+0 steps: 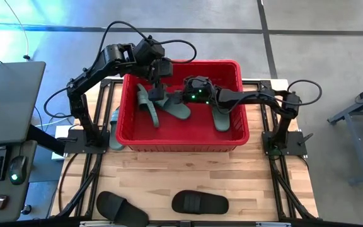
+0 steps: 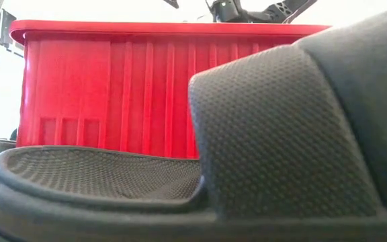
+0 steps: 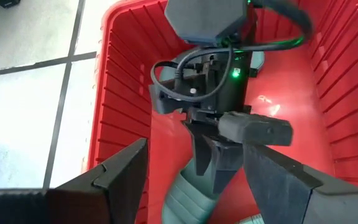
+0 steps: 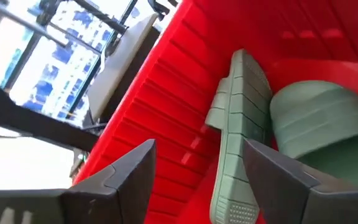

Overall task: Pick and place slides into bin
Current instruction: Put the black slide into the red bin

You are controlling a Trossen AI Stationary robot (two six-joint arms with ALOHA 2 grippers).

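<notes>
Two black slides (image 1: 199, 203) lie crosswise on the bench's near edge, far from both part-open, empty jaws over the bin (image 1: 241, 132).

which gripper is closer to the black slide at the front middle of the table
Right, narrowly. The right gripper hangs open in the bin, almost straight behind the black slide. The left gripper, also open, sits farther back and to the left.

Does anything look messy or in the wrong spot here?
Yes. One green slide lies outside the bin, wedged between its left wall and the left arm's frame. Inside, another green slide stands tipped on its edge against the wall instead of lying flat. Two black slides lie on the table's front edge, not yet binned.
</notes>
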